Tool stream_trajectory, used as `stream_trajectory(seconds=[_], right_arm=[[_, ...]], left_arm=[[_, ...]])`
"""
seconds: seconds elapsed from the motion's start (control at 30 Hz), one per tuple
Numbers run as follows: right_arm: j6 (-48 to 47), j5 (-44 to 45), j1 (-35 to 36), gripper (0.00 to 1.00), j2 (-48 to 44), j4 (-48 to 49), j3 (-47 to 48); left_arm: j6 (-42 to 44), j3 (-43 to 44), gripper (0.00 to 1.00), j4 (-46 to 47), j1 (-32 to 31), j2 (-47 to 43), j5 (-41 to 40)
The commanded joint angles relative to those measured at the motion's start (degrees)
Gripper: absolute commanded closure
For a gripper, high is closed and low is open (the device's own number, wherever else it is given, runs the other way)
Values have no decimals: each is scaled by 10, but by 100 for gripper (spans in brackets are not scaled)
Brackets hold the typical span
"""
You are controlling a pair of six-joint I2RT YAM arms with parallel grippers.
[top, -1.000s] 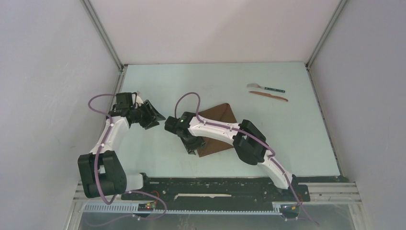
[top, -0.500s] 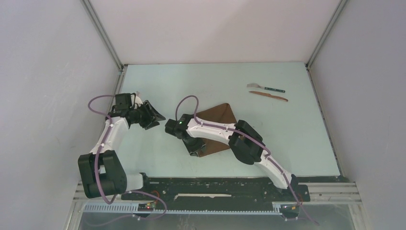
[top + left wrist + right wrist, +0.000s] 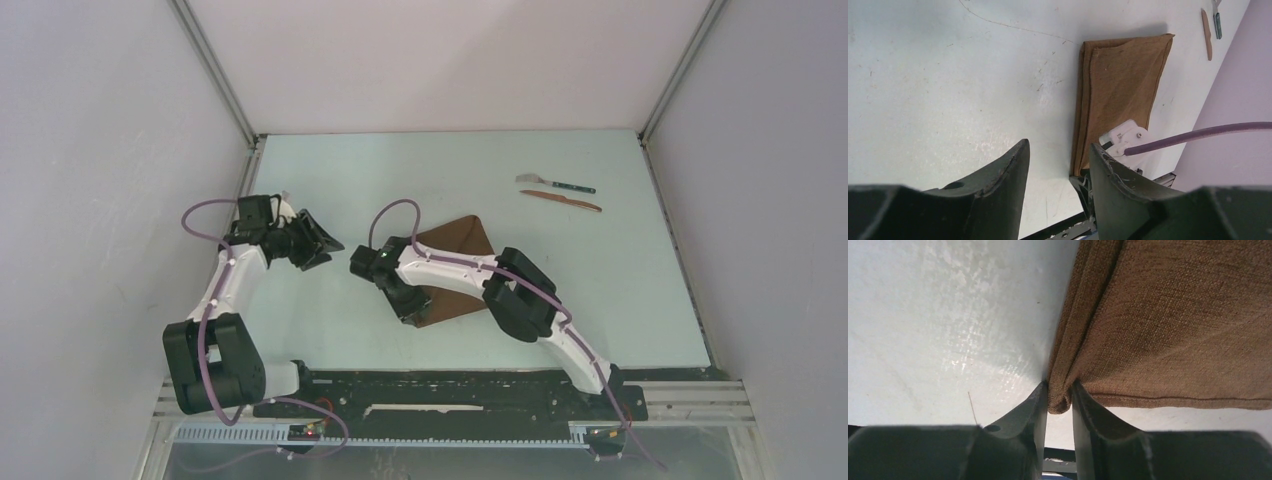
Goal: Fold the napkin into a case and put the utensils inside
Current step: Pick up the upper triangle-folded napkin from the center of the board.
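The dark-brown napkin (image 3: 462, 240) lies folded into an oblong at mid-table, its layered long edge showing in the left wrist view (image 3: 1118, 85). My right gripper (image 3: 408, 312) sits low at its near-left corner, and in the right wrist view the jaws (image 3: 1059, 395) pinch that corner of the cloth (image 3: 1173, 315) from both sides. My left gripper (image 3: 322, 247) hovers left of the napkin, open (image 3: 1059, 147) with only bare table between its fingers. The utensils lie apart at the back right: a silver-headed piece with a teal handle (image 3: 556, 184) and a reddish-brown knife (image 3: 561, 200).
The pale table (image 3: 330, 170) is fenced by white walls on three sides, with a metal rail (image 3: 450, 385) along the near edge. The right arm's forearm (image 3: 450, 268) lies across the napkin's near half. A purple cable (image 3: 1198, 134) crosses the left wrist view.
The right jaws have narrowed onto the napkin's corner, and that wrist has lowered slightly. The left arm has barely moved.
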Motion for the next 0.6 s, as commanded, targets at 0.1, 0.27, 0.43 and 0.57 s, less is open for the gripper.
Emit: stream_trajectory(seconds=[0.1, 0.27, 0.43, 0.57], right_arm=[[-38, 21, -23, 85, -16, 94, -105], [-81, 5, -28, 100, -64, 141, -130], [-80, -97, -55, 100, -142, 198, -178], [-75, -179, -87, 100, -198, 235, -227]], left_arm=[[14, -11, 46, 15, 5, -9, 12], [8, -18, 41, 30, 5, 4, 35], [-44, -46, 33, 82, -2, 40, 95], [-183, -120, 30, 241, -25, 61, 136]])
